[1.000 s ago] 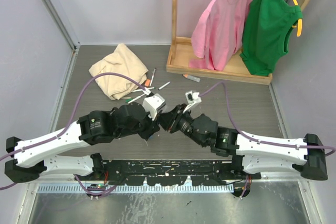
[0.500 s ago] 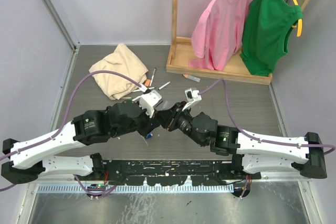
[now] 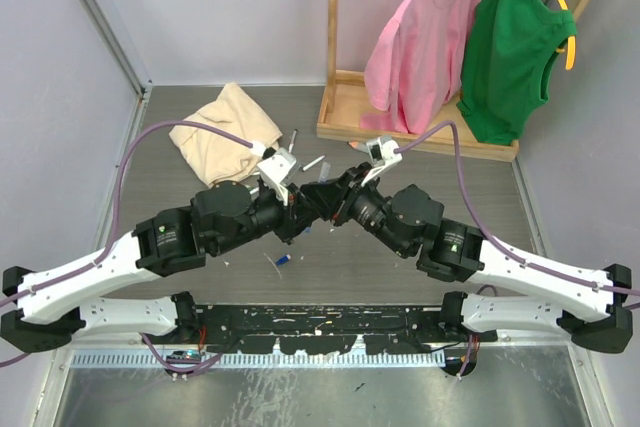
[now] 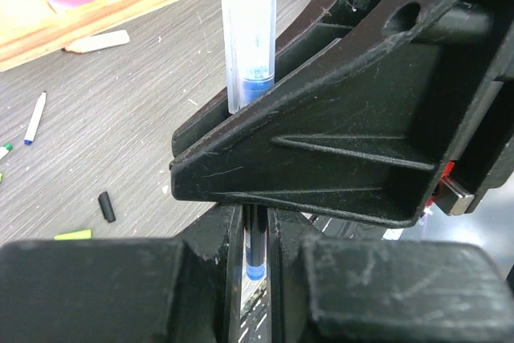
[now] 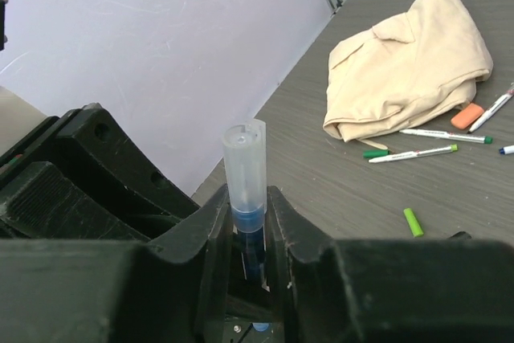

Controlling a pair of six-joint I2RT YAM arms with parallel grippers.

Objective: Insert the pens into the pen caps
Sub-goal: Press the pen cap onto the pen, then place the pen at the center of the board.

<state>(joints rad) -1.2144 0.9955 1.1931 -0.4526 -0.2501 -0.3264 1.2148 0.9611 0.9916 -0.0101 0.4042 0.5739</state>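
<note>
left gripper [image 4: 254, 234] clamps one blue pen [image 4: 254, 253], right gripper [image 5: 249, 226] clamps its clear cap [image 5: 245, 162] i think, two green-tipped pens [image 5: 444, 136] [image 5: 414, 153] and three loose caps [image 5: 373, 153] [image 5: 412, 221] [image 5: 466, 116] nearby

left fingers [image 4: 104, 287] and right fingers [image 5: 385, 287] moved farther up table [image 3: 490, 192], blue cap [image 3: 283, 260] now uncovered

The left arm [image 3: 110, 262] and the right arm [image 3: 520, 267] stretch inward, forearms low, wrists raised, and meet tip to tip. The left pincer [image 4: 255, 226] is clamped narrowly on a pen [image 4: 254, 251]. The right pincer [image 5: 247, 222] lies crosswise just ahead of it, fingers pinching a clear cap [image 5: 245, 162] that stands out beyond them.
</note>
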